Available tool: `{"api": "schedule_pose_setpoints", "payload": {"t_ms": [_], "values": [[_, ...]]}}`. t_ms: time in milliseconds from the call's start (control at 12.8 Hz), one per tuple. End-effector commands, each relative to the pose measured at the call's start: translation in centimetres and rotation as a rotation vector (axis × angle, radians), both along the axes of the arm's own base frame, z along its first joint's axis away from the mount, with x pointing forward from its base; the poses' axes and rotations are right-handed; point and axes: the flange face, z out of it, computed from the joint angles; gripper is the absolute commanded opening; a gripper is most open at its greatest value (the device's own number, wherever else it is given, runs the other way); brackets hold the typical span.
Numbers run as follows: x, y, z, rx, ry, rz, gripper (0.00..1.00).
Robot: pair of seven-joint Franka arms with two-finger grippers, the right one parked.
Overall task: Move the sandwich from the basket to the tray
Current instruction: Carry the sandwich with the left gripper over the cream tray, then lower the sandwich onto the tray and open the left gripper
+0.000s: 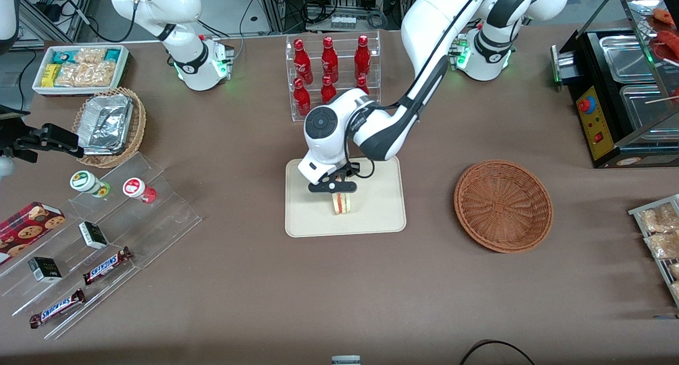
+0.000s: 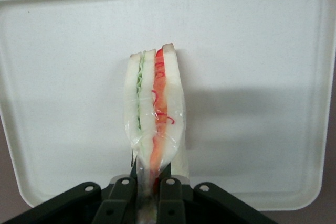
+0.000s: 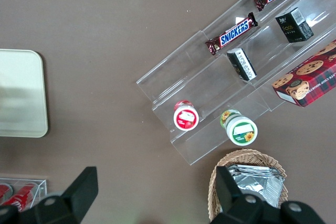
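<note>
Pincer (image 1: 336,187) clamped on sandwich (image 1: 342,203), over the tray (image 1: 382,206).
Sandwich hangs upright w/ its low edge at tray's middle; basket (image 1: 503,206) sits empty. Best: lower till seated, then part fingers gently so it won't topple.

Front overhead, wide; wrist cams downward; tray (image 1: 382,216) shared.

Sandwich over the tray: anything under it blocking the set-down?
Nothing visible does. The gripper is shut on the sandwich, holding it upright over the bare tray. The basket sits apart, toward the working arm's end.
</note>
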Motion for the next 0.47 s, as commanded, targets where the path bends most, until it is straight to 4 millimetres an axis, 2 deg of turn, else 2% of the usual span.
{"api": "schedule_pose_setpoints", "payload": {"t_ms": [0,234,391], "values": [[-0.40,-1.07,-0.24,0.012,-0.020,-0.003,0.00],[-0.51,-1.13,-0.20,0.012,-0.020,-0.009,0.27],[-0.48,-1.15,-0.13,0.011,-0.020,-0.011,0.58]]}}
